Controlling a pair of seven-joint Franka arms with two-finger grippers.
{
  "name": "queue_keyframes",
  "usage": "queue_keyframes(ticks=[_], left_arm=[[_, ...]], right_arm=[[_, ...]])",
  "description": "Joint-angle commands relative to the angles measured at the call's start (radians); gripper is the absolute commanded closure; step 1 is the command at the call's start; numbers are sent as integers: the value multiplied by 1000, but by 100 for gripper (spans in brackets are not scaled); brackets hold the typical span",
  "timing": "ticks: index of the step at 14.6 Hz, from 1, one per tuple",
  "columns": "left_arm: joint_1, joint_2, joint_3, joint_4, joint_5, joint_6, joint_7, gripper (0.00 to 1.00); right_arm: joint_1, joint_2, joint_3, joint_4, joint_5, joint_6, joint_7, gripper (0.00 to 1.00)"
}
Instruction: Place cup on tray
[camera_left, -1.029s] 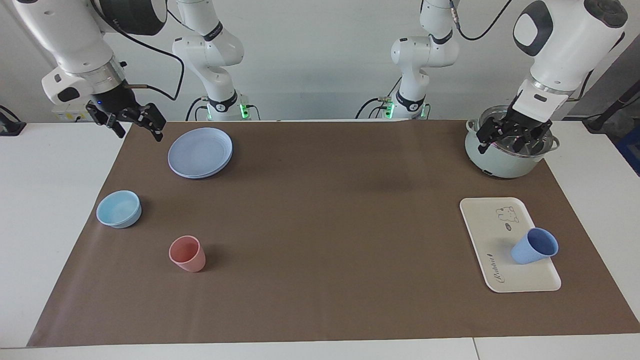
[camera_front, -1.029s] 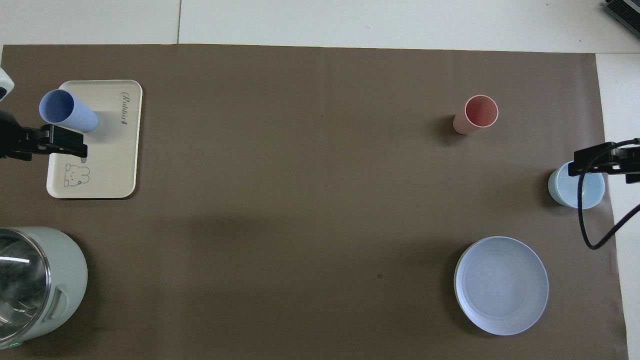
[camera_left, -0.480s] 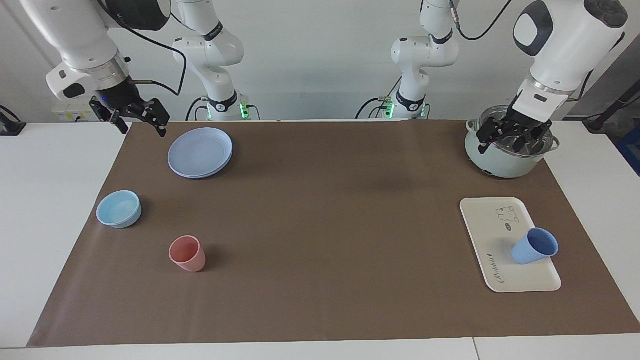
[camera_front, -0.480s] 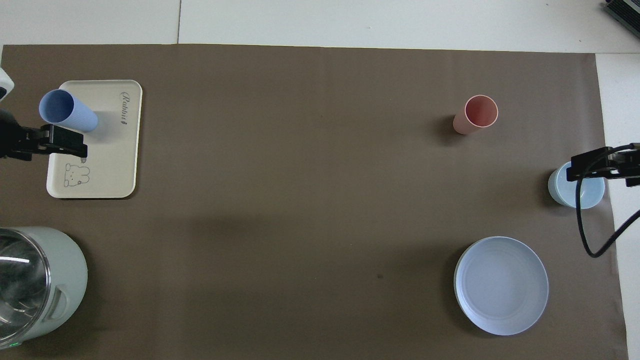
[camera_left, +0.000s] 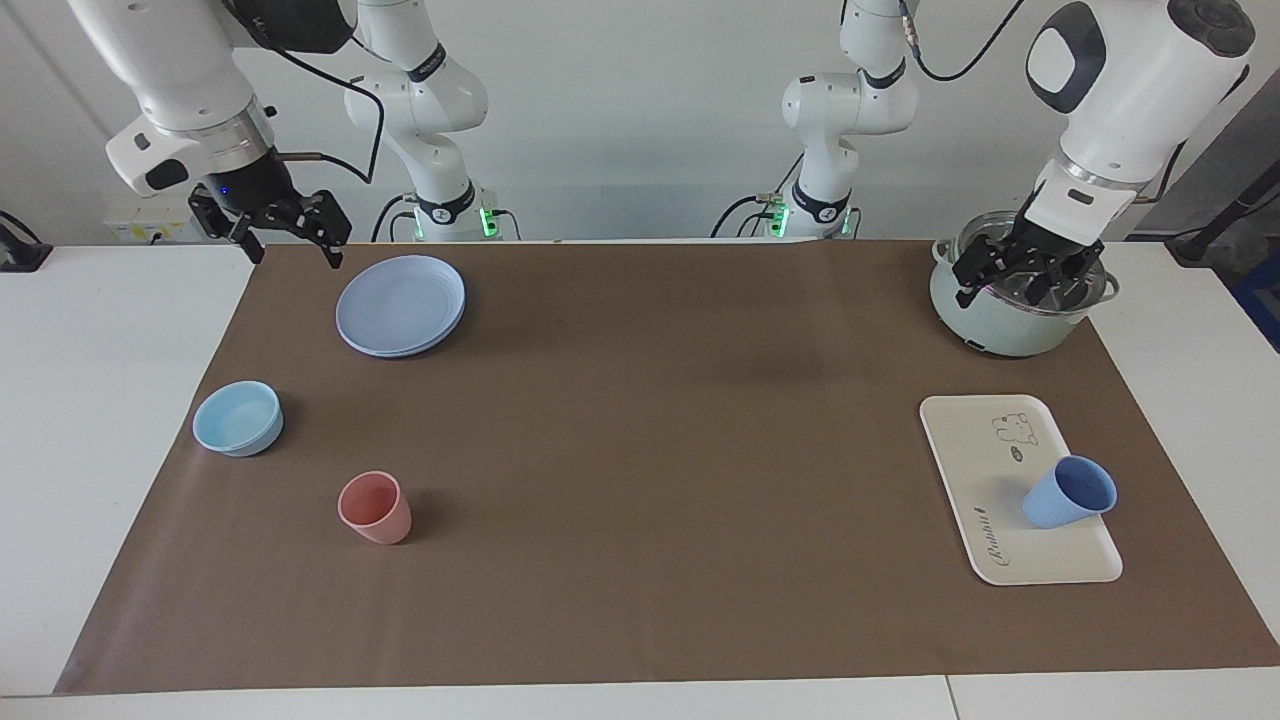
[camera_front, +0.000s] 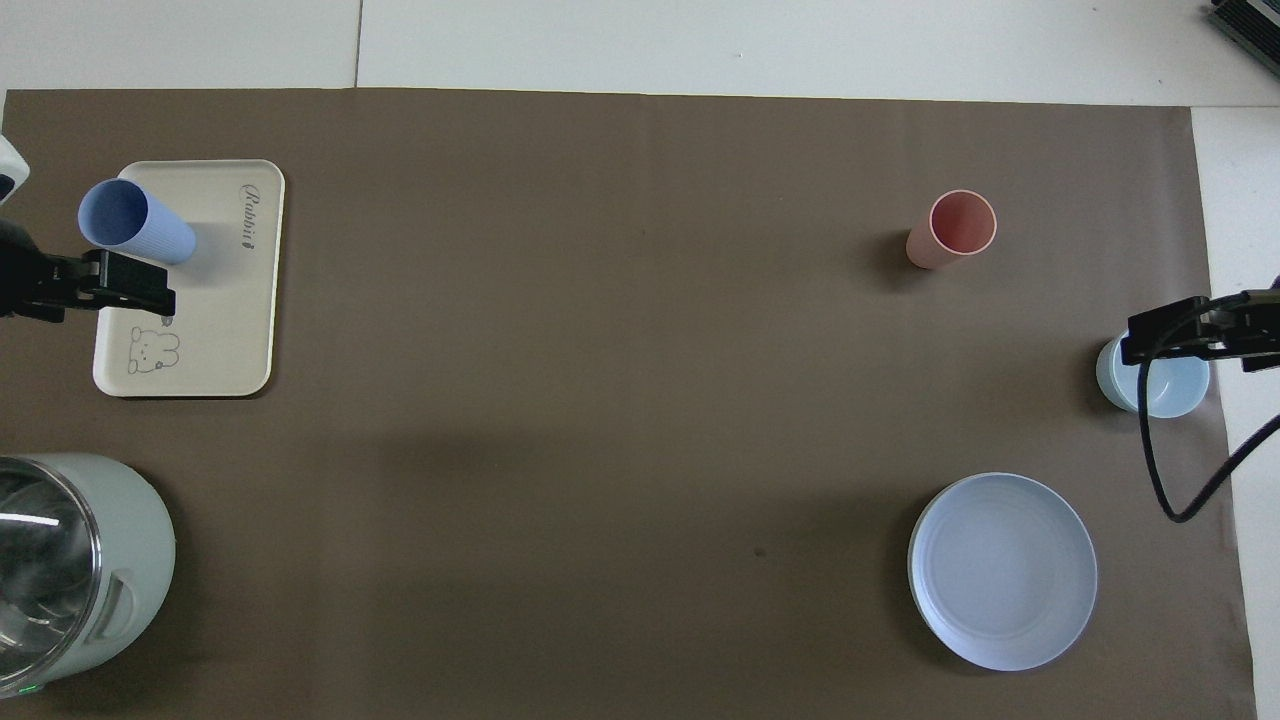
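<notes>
The cup (camera_left: 1068, 505) is being carried upright by the tray (camera_left: 975, 450), on the half farther from the robots, at the left arm's end of the table; nothing can be seen inside it. The pot (camera_left: 1018, 318), the bowl (camera_left: 238, 418), the pink cup (camera_left: 375, 508) and the plate (camera_left: 400, 304) are all being shown empty. Two cups, one bowl, one plate, one pot and one tray are being counted. The left gripper (camera_left: 1022, 277) is being held by the tray, fingers spread, nothing gripped, unmoved since a second ago. The right gripper (camera_left: 290, 232) is being raised beside the plate, higher than before, fingers spread and empty.
</notes>
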Motion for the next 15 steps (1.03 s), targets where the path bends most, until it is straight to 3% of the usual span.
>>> queue_keyframes(ticks=[1, 15], left_arm=[[-3, -26, 7, -37, -12, 15, 15, 0], [-9, -24, 9, -28, -4, 7, 12, 0]], right_arm=[[-15, 4, 1, 13, 24, -27, -17, 0], [-20, -4, -1, -7, 25, -8, -17, 0]])
